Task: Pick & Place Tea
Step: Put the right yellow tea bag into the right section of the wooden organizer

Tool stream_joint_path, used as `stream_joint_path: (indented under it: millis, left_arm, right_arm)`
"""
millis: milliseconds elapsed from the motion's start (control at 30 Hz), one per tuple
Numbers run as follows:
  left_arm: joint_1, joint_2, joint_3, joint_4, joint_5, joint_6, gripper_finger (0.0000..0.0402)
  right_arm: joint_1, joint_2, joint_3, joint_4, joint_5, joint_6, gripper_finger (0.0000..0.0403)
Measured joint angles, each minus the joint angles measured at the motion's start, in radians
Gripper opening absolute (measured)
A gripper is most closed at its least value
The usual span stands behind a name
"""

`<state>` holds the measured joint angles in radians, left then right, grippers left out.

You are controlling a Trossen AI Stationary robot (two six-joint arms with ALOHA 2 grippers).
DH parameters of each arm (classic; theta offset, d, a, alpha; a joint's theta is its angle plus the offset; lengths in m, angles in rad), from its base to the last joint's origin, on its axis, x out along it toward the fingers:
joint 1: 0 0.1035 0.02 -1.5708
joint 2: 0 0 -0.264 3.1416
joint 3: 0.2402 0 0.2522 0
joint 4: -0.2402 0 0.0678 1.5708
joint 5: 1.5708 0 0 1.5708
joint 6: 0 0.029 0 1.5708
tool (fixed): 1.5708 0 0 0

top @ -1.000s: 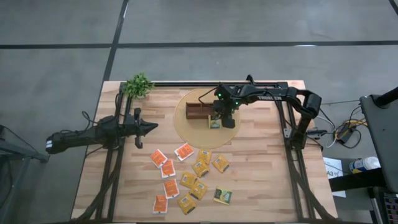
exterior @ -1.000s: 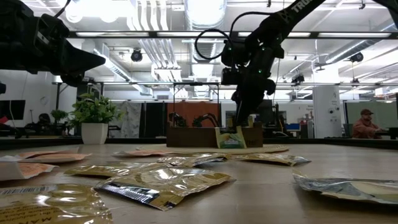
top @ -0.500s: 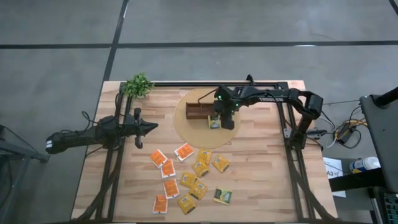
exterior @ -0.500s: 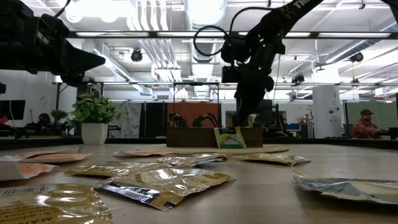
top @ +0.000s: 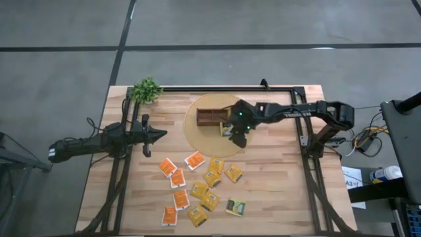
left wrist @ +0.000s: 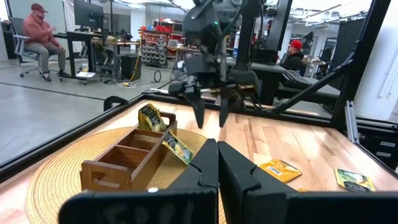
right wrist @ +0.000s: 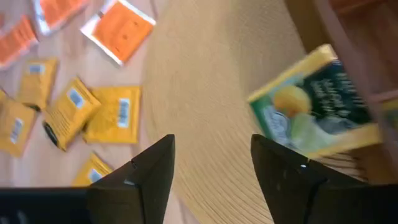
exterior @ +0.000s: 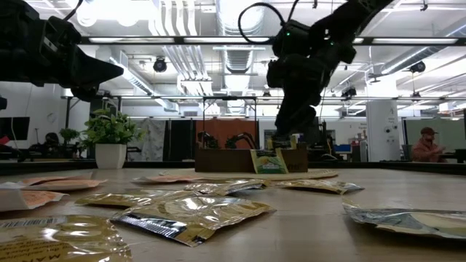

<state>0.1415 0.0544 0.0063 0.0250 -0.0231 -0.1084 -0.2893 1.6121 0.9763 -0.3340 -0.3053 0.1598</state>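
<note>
Pulling my right gripper [top: 230, 134] back, fingers apart — green sachet [right wrist: 314, 107] leans outside the wooden box [top: 212, 118]; loose sachets [top: 200, 191] remain

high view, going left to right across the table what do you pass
left gripper → potted plant, nearly level with it at the back edge → orange sachets → wooden box on the round mat → right gripper → green sachet at the front → right arm's base
</note>
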Motion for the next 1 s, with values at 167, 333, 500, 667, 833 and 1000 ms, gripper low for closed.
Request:
stream_joint_path:
  millis: [167, 333, 500, 667, 833, 1000]
  left_arm:
    - [0.000, 0.000, 0.000, 0.000, 0.000, 0.000, 0.0000]
    - [0.000, 0.000, 0.000, 0.000, 0.000, 0.000, 0.0000]
    - [0.000, 0.001, 0.000, 0.000, 0.000, 0.000, 0.0000]
    - [0.000, 0.000, 0.000, 0.000, 0.000, 0.000, 0.0000]
    - [0.000, 0.001, 0.000, 0.000, 0.000, 0.000, 0.0000]
    - [0.000, 0.000, 0.000, 0.000, 0.000, 0.000, 0.0000]
  right_arm:
    - [0.014, -0.030, -0.099, 0.106, 0.093, 0.099, 0.0206]
    - [0.015, -0.046, -0.190, 0.232, 0.100, 0.193, 0.0203]
    - [0.012, -0.056, -0.267, 0.341, 0.156, 0.237, 0.0203]
    - [-0.005, -0.057, -0.321, 0.460, 0.170, 0.277, 0.0203]
    - [-0.006, -0.057, -0.354, 0.477, 0.177, 0.289, 0.0203]
    - [-0.024, -0.045, -0.403, 0.559, 0.175, 0.288, 0.0203]
